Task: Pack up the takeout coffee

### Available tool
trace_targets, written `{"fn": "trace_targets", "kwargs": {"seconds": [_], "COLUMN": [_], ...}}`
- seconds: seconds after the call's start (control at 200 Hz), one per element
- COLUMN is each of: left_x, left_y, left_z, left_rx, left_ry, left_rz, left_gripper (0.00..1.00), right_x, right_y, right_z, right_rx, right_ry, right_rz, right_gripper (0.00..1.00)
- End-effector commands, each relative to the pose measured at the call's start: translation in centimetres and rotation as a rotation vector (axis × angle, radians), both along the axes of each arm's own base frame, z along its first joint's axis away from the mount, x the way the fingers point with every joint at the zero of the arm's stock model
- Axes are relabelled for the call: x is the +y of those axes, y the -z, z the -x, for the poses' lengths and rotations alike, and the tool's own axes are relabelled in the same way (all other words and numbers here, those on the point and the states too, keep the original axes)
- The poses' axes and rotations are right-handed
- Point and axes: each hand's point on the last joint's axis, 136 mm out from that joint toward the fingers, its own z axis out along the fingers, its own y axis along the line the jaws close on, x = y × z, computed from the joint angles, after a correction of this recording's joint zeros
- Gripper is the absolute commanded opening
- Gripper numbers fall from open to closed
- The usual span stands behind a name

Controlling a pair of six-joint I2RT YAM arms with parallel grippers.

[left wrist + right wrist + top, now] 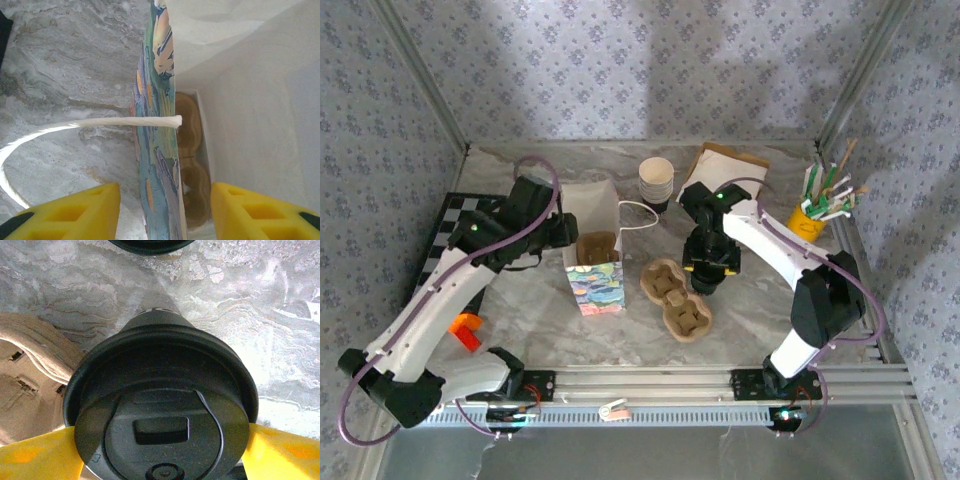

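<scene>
A white paper bag [592, 262] with a colourful painted front stands open left of centre, and a brown pulp cup carrier [597, 248] lies inside it. My left gripper [558, 232] is open at the bag's left rim. Its yellow fingers [75, 210] straddle the painted wall [159, 165] without touching it, with the carrier [192, 165] below. My right gripper [705, 272] is shut on a black-lidded coffee cup [160, 405], one yellow finger [40, 455] pressed against each side of the lid. I cannot tell whether the cup rests on the table.
A second pulp carrier [677, 298] lies just left of the held cup. Stacked paper cups [656, 182], a brown paper sheet [728, 163] and a yellow cup of stirrers [810, 215] stand at the back. An orange object [467, 330] lies near left.
</scene>
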Motion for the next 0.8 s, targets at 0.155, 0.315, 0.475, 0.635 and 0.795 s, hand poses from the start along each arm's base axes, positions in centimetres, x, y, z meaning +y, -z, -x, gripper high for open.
{"fn": "trace_targets", "kwargs": {"seconds": [0.155,0.315,0.475,0.635,0.795], "left_x": [0.37,0.33,0.42,0.48,0.48], "left_y": [-1.07,-1.10,-1.13,-1.16,-1.02], "left_z": [0.18,0.15,0.21,0.23,0.23], "left_rx": [-0.017,-0.017,-0.018,-0.018,-0.013], "left_ry": [0.003,0.002,0.001,0.000,0.000], "left_rz": [-0.011,-0.008,-0.011,-0.014,-0.015], "left_gripper": [0.51,0.51,0.51,0.51,0.51], "right_x": [-0.82,-0.61,-0.80,-0.76,-0.73], "right_y": [-0.62,-1.11,-1.08,-0.99,-0.51], "right_z": [-0.15,-0.51,-0.33,-0.37,-0.80], "right_rx": [-0.022,-0.051,-0.040,-0.035,-0.037], "right_ry": [-0.021,-0.029,-0.039,-0.035,-0.065], "right_rz": [0.031,0.017,0.018,0.010,0.009], "right_gripper": [0.81,0.83,0.81,0.80,0.77]}}
